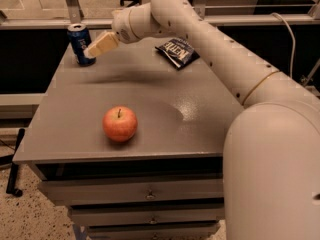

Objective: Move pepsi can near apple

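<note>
Tool [96, 47] hangs just right of the pepsi can [79, 40], at the far left corner of the gray surface [165, 84]. It is released, not clenched. The apple [120, 124] sits near the front edge, well apart from the pepsi can.

No legible text; white lettering on pepsi can [79, 40] and chip bag [176, 52] cannot be read; end effector [93, 50] just beside the can's right side.
</note>
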`<action>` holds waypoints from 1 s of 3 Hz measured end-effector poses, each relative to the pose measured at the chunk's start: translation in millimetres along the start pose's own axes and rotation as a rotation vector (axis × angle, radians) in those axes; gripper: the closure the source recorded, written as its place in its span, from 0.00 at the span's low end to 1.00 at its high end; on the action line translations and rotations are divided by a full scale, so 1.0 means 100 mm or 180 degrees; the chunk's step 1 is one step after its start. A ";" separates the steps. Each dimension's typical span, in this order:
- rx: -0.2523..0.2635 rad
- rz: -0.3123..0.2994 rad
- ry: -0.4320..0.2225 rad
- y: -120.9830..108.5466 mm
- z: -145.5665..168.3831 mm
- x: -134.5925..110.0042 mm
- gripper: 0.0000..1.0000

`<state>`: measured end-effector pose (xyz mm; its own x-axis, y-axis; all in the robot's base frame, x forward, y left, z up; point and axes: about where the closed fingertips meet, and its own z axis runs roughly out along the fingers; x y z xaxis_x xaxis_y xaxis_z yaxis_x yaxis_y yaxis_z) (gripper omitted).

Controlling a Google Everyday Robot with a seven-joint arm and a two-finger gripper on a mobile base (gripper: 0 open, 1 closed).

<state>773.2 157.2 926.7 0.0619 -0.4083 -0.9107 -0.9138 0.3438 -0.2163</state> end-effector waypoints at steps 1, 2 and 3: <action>-0.0029 0.0122 -0.0143 -0.03 0.38 -0.03 0.00; -0.0167 0.0275 -0.0144 0.07 0.73 0.04 0.01; -0.0333 0.0395 -0.0109 0.17 0.87 0.10 0.22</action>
<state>793.4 232.8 882.8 -0.0420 -0.3385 -0.9400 -0.9520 0.2991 -0.0651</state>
